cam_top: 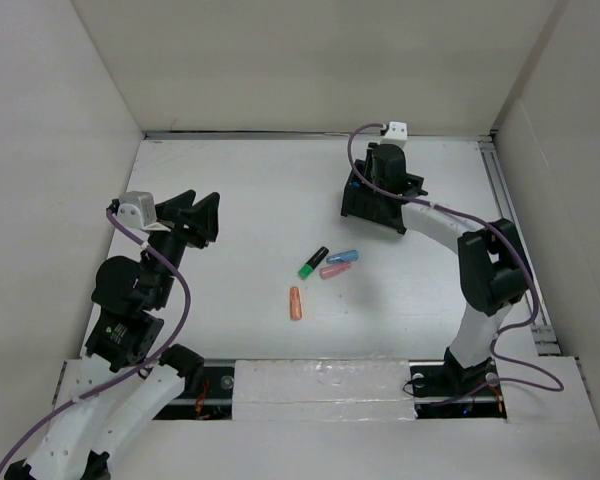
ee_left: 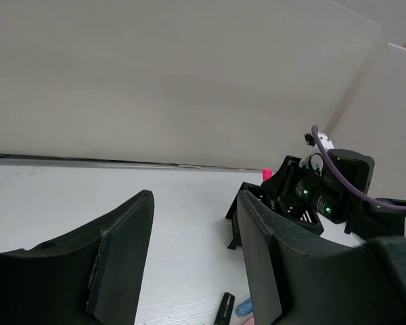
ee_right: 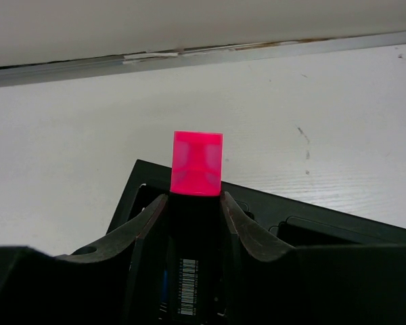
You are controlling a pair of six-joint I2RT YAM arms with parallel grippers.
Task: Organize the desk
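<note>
Pinching a pink highlighter (ee_right: pixel 197 162), the right hand (ee_right: pixel 196 200) is poised over the black organizer (ee_right: pixel 325 210) at one o'clock on the surface (cam_top: pixel 240 190), where lowering and release into a compartment are judged to be needed next; the left hand (cam_top: pixel 198 203) is spread at nine o'clock.

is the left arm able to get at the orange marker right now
Probably yes: the left gripper is open and only bare desk lies between it and the orange marker; the right arm is far off.

We see four pens (cam_top: pixel 332 270) lying in the middle of the desk (cam_top: pixel 240 180). The box (cam_top: pixel 355 208) sits on it behind them, to the right.
</note>
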